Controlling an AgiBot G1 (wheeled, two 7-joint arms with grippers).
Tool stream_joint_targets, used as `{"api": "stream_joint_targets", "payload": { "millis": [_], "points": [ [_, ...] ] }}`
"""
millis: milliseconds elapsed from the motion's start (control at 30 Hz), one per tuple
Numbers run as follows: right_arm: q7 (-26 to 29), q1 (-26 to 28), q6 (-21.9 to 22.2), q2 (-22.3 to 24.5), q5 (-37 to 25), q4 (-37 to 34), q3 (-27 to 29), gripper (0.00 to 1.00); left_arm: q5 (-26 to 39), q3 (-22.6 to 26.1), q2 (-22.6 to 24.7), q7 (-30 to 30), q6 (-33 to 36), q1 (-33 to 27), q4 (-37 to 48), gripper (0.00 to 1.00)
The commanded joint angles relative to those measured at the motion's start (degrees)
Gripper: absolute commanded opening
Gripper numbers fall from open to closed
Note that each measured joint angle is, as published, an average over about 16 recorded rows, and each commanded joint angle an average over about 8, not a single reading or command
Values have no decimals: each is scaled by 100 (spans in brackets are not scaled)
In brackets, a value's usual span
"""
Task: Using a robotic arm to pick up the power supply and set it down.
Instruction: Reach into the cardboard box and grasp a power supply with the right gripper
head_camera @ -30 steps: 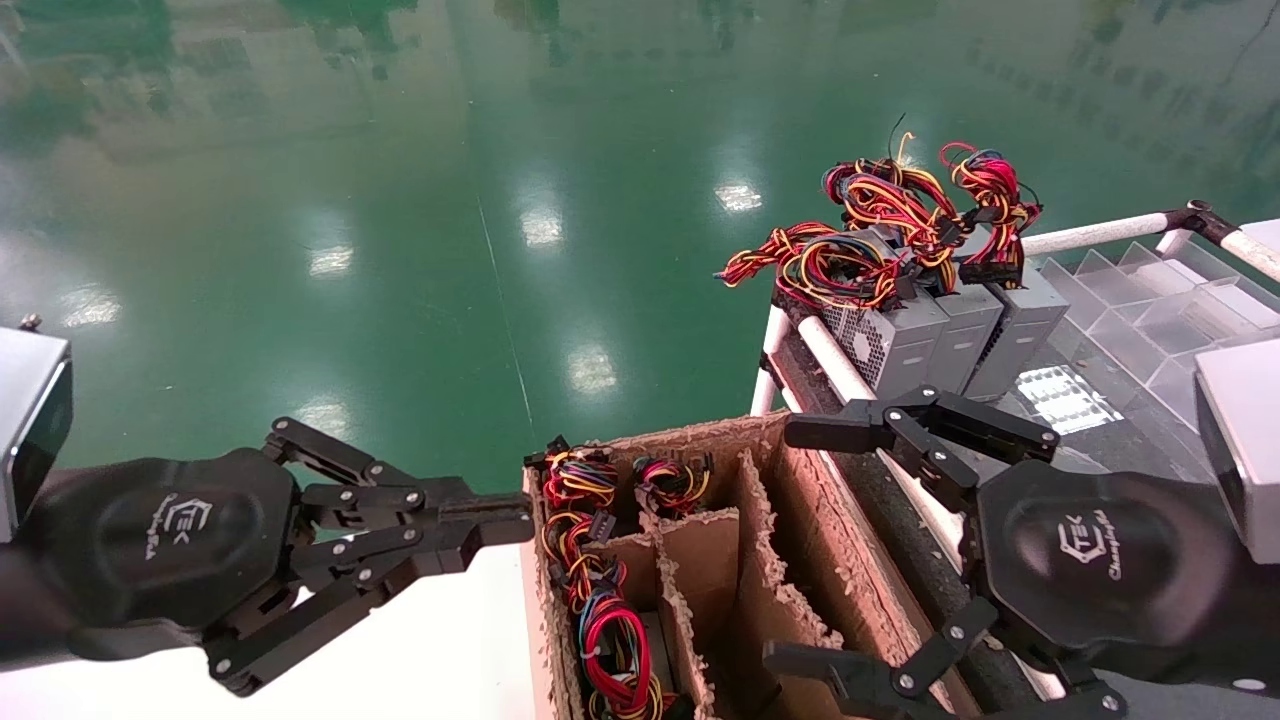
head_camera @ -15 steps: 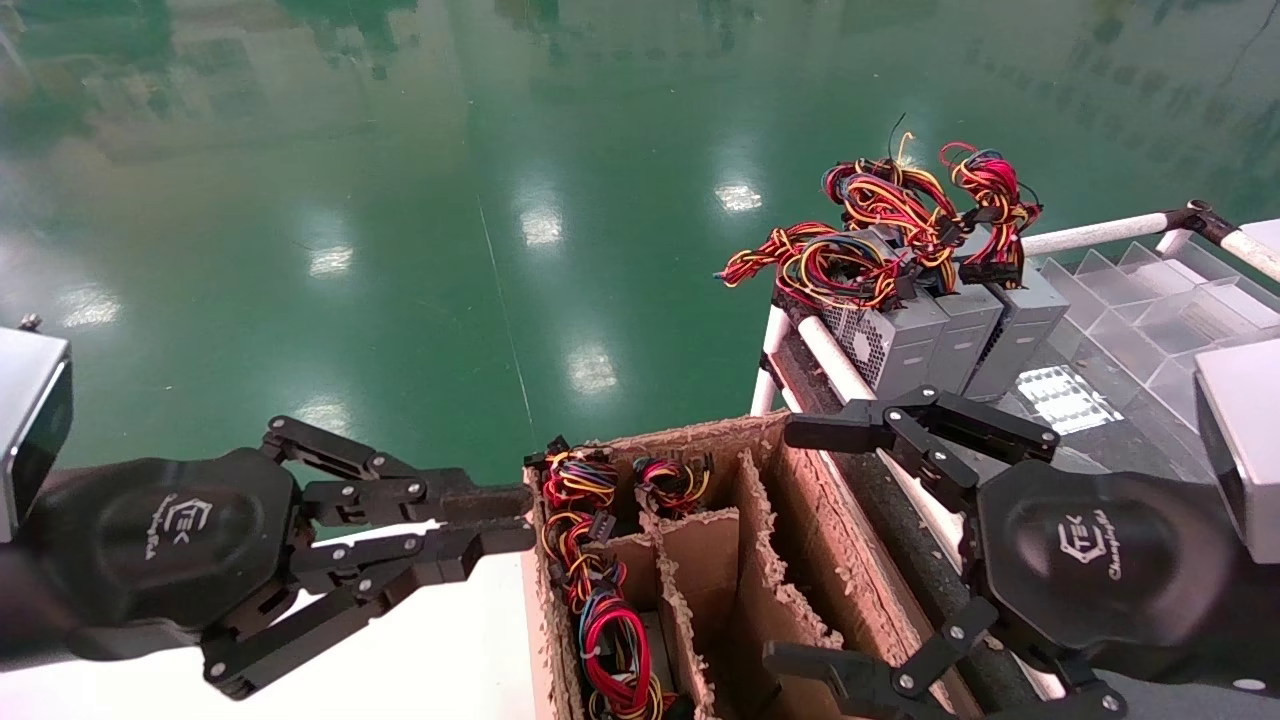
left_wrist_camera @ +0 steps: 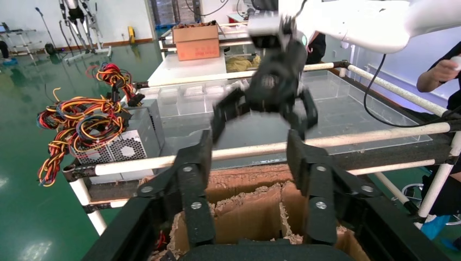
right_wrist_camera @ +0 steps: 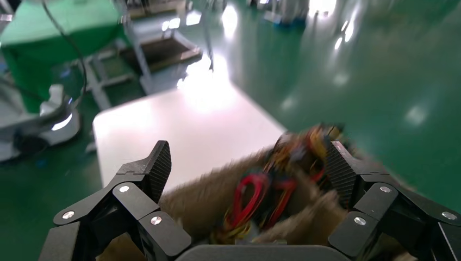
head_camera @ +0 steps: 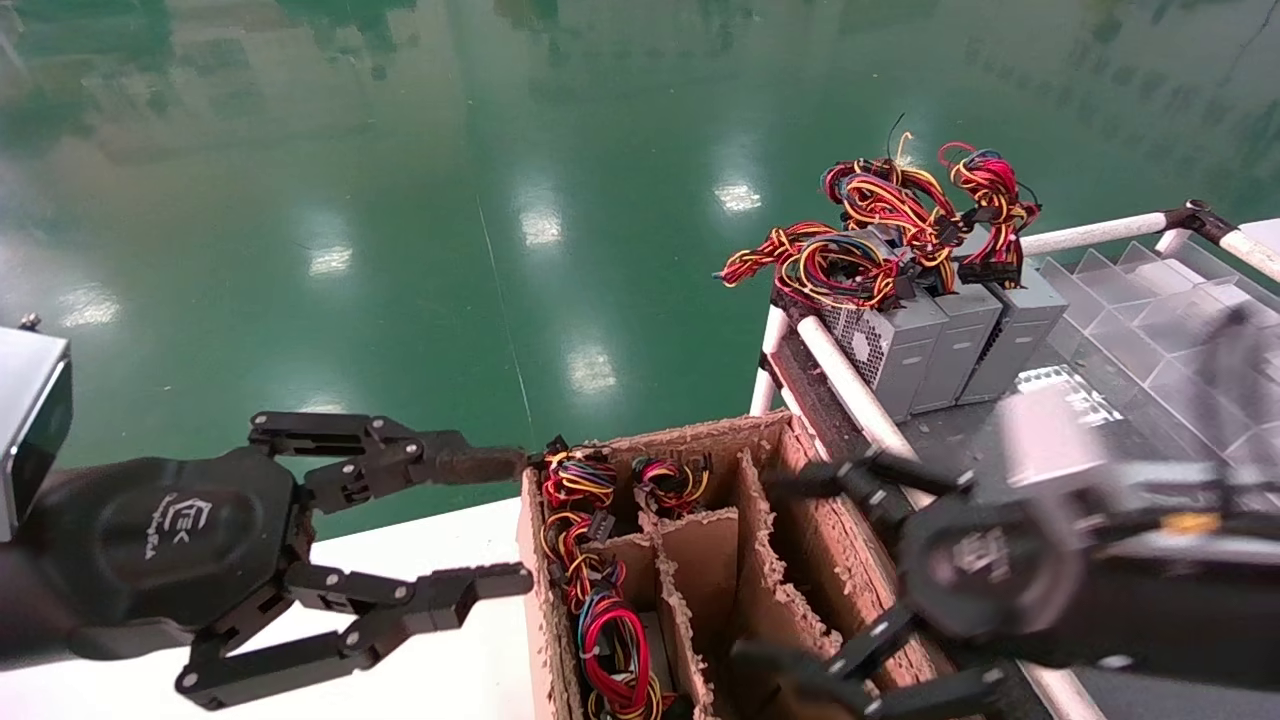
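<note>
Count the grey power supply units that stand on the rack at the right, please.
3. They stand side by side at the rack's far corner: the left one shows a mesh face, then the middle one and the right one. Wire bundles may hide more behind.

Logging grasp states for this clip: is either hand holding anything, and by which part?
Nothing is held. The left hand and right hand are both open and empty at the cardboard box.
</note>
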Motion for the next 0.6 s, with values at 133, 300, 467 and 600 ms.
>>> {"api": "stream_joint_targets", "payload": {
  "millis": [133,300,467,600],
  "points": [
    [166,191,41,-339,-769,31,-465,100,-1,2,-1,1,-1,-1,0,100],
    [170,224,210,-652,-1324,-3,-756,72,-3,4,-2,2,-2,-1,0,100],
    [127,249,298,-873,-1501,-175,-866,9,-4,7,-3,3,-2,-2,0,100],
    [44,249,418,-1043,-1624,-303,-922,0,-6,8,-3,4,-3,-2,1,100]
  ]
}}
